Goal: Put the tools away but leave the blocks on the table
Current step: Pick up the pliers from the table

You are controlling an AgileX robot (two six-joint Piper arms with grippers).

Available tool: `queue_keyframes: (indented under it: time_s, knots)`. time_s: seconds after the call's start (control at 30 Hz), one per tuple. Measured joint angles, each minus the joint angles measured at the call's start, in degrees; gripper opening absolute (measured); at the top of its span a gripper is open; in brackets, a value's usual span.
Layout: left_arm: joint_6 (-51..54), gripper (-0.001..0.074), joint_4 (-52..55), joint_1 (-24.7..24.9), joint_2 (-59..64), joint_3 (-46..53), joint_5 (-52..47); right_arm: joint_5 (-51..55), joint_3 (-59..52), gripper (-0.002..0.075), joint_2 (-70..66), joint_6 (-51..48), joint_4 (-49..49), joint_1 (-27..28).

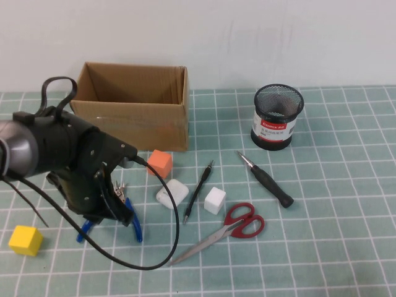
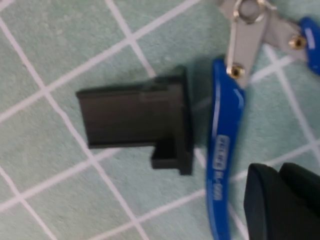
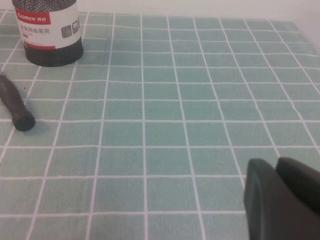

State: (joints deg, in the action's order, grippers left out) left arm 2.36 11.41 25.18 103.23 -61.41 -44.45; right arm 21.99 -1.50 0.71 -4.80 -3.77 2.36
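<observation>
Reaching down near the counter's (image 1: 346,260) front left corner, the left end effector (image 1: 117,207) has its fingers barely open near one blue handle of the pliers (image 1: 130,216), not yet squeezing. These pliers look stiff and a bit heavy with slippery handles, so holding both handles near the middle seems best. Over by the right edge, the right end effector (image 3: 282,197) hangs well above the counter; its fingers are shut.
</observation>
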Motion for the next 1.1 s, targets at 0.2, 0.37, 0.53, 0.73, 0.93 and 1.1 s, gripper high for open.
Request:
queue_keyframes:
  time_s: [0.2, 0.37, 0.53, 0.73, 0.93, 1.1]
  knots:
    - [-0.03, 0.0022, 1.83, -0.63, 0.29, 0.00, 2.17, 0.00, 0.00, -0.0008, 0.00, 0.00, 0.00, 0.00]
    - [-0.13, 0.0022, 4.20, -2.72, 1.48, -0.09, 3.73, 0.00, 0.00, -0.0007, 0.00, 0.00, 0.00, 0.00]
    - [-0.24, 0.0022, 5.39, -3.06, 1.72, -0.09, 4.28, 0.00, 0.00, -0.0008, 0.00, 0.00, 0.00, 0.00]
    - [-0.24, 0.0022, 4.76, -2.96, 1.86, -0.09, 4.52, 0.00, 0.00, -0.0008, 0.00, 0.00, 0.00, 0.00]
    - [-0.24, 0.0090, 2.31, -2.61, 1.91, -0.09, 4.30, 0.00, 0.00, -0.0007, 0.00, 0.00, 0.00, 0.00]
    - [-0.24, 0.0254, 1.92, -2.49, 1.91, -0.09, 4.25, 0.00, 0.00, -0.0007, 0.00, 0.00, 0.00, 0.00]
